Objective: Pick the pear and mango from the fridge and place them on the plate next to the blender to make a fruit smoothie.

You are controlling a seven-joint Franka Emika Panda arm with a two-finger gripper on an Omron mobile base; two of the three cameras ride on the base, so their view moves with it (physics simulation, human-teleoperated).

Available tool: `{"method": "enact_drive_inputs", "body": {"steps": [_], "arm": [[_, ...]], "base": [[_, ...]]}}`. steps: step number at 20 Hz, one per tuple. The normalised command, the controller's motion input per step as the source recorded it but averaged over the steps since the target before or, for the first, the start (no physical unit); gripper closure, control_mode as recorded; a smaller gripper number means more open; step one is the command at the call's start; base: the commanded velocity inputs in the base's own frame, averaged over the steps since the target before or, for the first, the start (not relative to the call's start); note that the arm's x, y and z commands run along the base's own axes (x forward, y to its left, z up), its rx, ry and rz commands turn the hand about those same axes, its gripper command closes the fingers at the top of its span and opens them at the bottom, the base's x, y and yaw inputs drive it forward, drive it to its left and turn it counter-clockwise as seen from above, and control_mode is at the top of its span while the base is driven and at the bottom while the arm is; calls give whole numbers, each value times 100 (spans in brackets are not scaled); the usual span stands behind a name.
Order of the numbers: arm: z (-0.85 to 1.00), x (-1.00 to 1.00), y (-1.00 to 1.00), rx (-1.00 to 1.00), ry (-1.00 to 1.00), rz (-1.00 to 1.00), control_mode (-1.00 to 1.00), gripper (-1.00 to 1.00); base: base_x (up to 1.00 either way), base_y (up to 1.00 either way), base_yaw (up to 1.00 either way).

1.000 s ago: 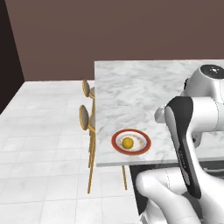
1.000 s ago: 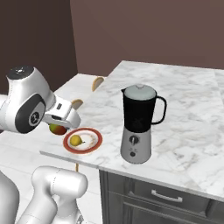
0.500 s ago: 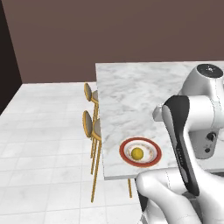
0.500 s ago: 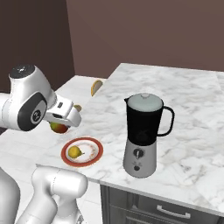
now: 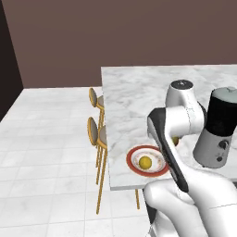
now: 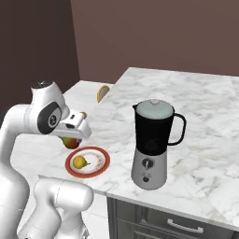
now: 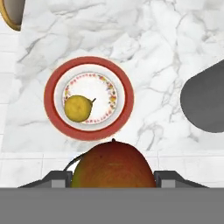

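My gripper (image 7: 113, 177) is shut on the mango (image 7: 113, 164), a red, green and orange fruit held between both fingers. In the right base view the mango (image 6: 70, 141) hangs under the gripper (image 6: 73, 136), just above the left rim of the plate (image 6: 103, 161). The red-rimmed white plate (image 7: 124, 98) lies on the marble counter near its edge, and the yellow pear (image 7: 78, 108) rests on it left of centre. The pear (image 5: 146, 162) and plate (image 5: 159, 170) also sit beside the blender (image 5: 220, 129). The blender (image 6: 151, 144) stands right of the plate. The fridge is out of view.
The marble counter (image 6: 186, 98) stretches far beyond the blender. Two wooden bar stools (image 5: 95, 132) stand along its left side over the white tiled floor. My own arm (image 5: 173, 125) hides most of the gripper in the left base view.
The base has driven, so both base views have shifted: plate and blender now lie closer and lower in view. The gripper has stayed shut on the mango, now near the plate.
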Motion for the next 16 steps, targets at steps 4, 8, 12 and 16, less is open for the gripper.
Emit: {"method": "enact_drive_inputs", "body": {"steps": [4,8,12,16], "arm": [[-72,76,0,0,26,0,-100,100],[-43,65,0,1,23,0,-100,100],[-28,14,0,2,13,0,-100,100],[-69,23,0,1,0,0,-100,100]], "base": [[0,0,0],[0,0,0],[0,0,0],[0,0,0]]}}
